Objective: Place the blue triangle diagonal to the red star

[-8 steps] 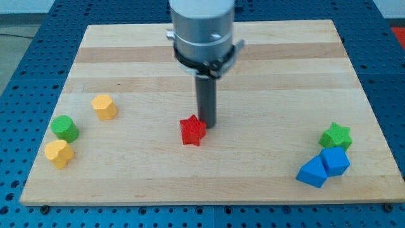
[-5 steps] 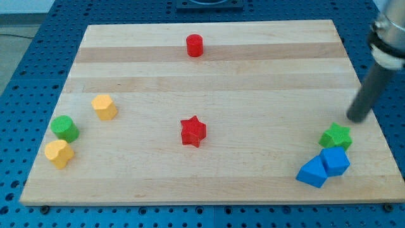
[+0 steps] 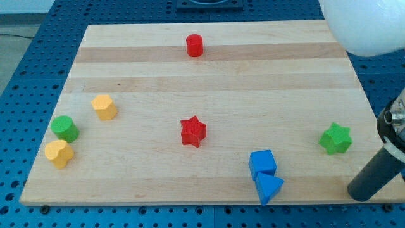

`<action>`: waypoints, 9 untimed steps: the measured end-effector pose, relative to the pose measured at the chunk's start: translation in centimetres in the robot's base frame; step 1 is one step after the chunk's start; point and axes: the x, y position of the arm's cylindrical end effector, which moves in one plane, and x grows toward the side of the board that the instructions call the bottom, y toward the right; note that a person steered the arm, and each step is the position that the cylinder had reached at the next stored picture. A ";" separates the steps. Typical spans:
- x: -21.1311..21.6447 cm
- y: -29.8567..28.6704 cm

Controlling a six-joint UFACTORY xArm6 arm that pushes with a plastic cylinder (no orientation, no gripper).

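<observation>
My tip (image 3: 361, 193), a bare rod without fingers, touches nothing; blue triangle (image 3: 269, 187) has shifted to four o'clock of red star (image 3: 193, 131).

A smooth white rounded shell (image 3: 364, 25), glossy and unmarked, fills the upper right corner of the frame. At the right edge lower down sits a grey metal collar (image 3: 397, 121) with a lighter ring and a small round fitting on its side. From it runs a straight, matte, dark rod (image 3: 380, 171), nearly black, ending at my tip (image 3: 359, 194) in the lower right.
</observation>
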 end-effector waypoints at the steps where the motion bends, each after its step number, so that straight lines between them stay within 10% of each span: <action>1: 0.0 -0.3; 6: -0.6 -16.9; 9: -9.1 -24.6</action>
